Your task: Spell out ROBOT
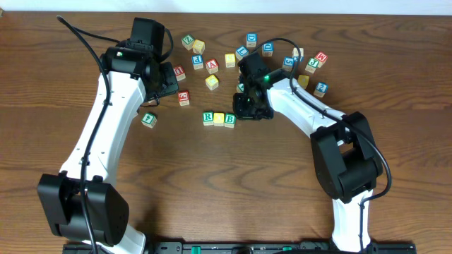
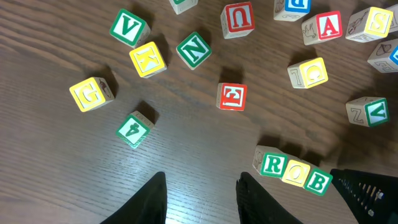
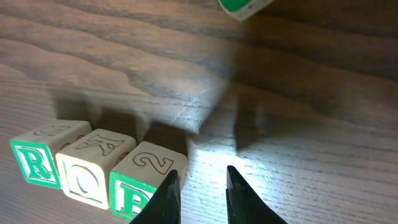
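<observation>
On the wooden table (image 1: 42, 106), my right gripper (image 3: 202, 200) hangs low at the free end of the line of cubes. My left gripper (image 2: 202, 202) hovers off on that line's other side. Both have their jaws parted, the right by a narrow gap and the left wider, and neither has hold of anything.

The line runs R cube (image 3: 37, 163), first yellow-faced cube (image 3: 87, 177), B cube (image 3: 149, 165), each touching the next. Its long axis points straight at my right gripper. The B cube sits just beside the finger on that side, and I cannot tell whether they touch, so the open slot lies directly under my right gripper.

The next piece, I judge, is a loose yellow-faced cube (image 2: 309, 73). It lies ahead and to the right of my left gripper, and beyond the line from my right one, outside its wrist view. It sits roughly between the two grippers, neither clearly nearer. I cannot read its letter for certain.
</observation>
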Motion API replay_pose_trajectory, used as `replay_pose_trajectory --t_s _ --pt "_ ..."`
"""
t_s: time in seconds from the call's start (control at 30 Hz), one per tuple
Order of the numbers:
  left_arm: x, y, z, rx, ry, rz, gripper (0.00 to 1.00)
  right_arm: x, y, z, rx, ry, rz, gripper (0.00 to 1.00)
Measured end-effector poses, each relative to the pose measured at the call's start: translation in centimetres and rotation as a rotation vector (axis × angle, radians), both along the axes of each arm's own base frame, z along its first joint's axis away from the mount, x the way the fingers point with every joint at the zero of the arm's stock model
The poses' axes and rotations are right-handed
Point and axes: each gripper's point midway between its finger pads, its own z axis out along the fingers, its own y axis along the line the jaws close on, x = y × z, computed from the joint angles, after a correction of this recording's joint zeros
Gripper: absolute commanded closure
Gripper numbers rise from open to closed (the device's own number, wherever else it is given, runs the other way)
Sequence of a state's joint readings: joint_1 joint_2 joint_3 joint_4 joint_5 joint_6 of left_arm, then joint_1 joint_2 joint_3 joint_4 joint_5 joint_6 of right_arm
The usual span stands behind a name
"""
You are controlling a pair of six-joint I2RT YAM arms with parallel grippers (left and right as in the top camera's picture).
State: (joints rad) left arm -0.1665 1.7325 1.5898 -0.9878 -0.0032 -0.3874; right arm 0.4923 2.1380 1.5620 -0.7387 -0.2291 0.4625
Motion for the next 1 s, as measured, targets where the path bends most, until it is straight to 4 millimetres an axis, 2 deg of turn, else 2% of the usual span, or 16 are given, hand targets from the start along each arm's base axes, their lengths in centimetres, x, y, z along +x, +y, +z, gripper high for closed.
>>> replay_pose_trajectory --t_s 0.47,0.83,1.0 --pt "0.0 0.0 0.0 0.0 0.0 0.0 0.64 0.7 1.0 0.3 0.023 -0.043 0.013 0.79" --pt "0.0 0.0 0.0 0.0 0.0 0.0 0.64 0.9 1.1 0.4 0.026 -0.05 0.011 0.82" --pt "0.0 0.0 0.0 0.0 0.0 0.0 0.64 0.0 0.5 0.1 0.004 -0.009 0.01 0.81"
